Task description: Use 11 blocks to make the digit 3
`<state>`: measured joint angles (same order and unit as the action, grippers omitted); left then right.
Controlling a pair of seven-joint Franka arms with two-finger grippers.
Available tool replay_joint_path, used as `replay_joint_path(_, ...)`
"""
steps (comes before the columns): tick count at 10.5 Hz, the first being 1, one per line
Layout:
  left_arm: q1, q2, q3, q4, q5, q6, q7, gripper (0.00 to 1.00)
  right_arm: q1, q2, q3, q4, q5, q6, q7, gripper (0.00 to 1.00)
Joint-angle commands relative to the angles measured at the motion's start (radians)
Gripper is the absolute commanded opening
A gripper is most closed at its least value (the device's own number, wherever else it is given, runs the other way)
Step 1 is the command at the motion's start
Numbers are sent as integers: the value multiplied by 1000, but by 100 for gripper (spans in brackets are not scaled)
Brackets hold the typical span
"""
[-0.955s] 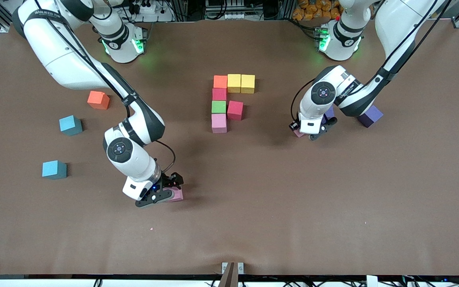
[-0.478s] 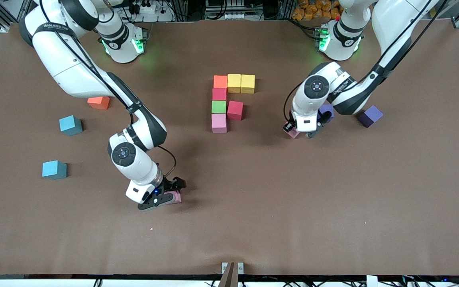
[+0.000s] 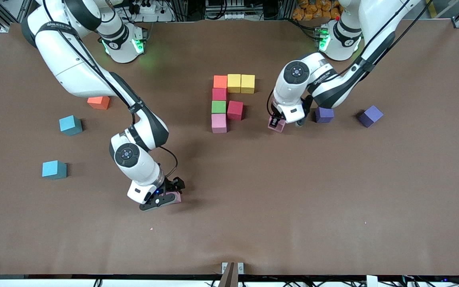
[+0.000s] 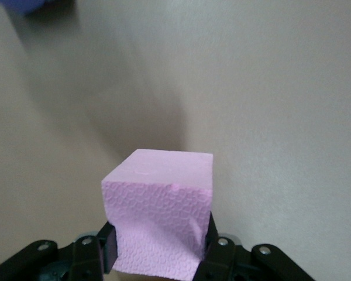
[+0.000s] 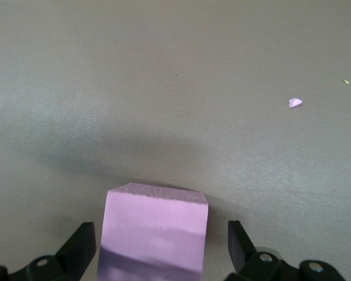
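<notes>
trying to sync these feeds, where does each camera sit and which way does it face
Front view: high across the table, facing both arm bases; shows both arms.
Left wrist view: on the left arm, looking down at the left gripper clamping a pink block.
Right wrist view: on the right arm, open right gripper around another pink block.
Shared: both pink blocks also show in front view.

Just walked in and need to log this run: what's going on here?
Two arms are building a block figure mid-table. The left gripper is shut on a pink cube and holds it near the partial figure of seven cubes. The right gripper has its jaws open around another pink cube resting on the table, nearer the front camera. Two purple cubes and an orange cube lie loose.
</notes>
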<state>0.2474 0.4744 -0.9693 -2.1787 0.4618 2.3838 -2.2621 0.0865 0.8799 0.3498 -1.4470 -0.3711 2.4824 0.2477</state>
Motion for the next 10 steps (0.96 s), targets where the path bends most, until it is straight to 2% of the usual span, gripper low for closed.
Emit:
replay_joint_path(1, -63, 81, 3, 68, 21, 11, -166, 54, 10, 21, -5, 31, -17, -13, 16, 99)
replay_joint_path(3, -88, 104, 3, 76, 21, 18, -245, 54, 16, 18, -17, 33, -23, -13, 4, 73)
replay_joint_path(4, -91, 119, 4, 74, 27, 35, -305, 54, 38, 11, -47, 31, -22, -13, 2, 43)
replay_joint_path(5, -106, 127, 6, 71, 32, 40, -356, 54, 54, 7, -66, 31, -16, -13, 7, 37)
replay_joint_path(7, -173, 136, 46, 66, 34, 67, -446, 54, 59, -25, -66, 30, -5, -33, 8, 36)
replay_joint_path(8, -233, 135, 94, 69, 37, 75, -495, 54, 61, -54, -64, 25, 12, -80, 10, 36)
replay_joint_path(10, -327, 135, 180, 73, 52, 91, -553, 54, 67, -100, -58, 19, 101, -125, 12, 36)
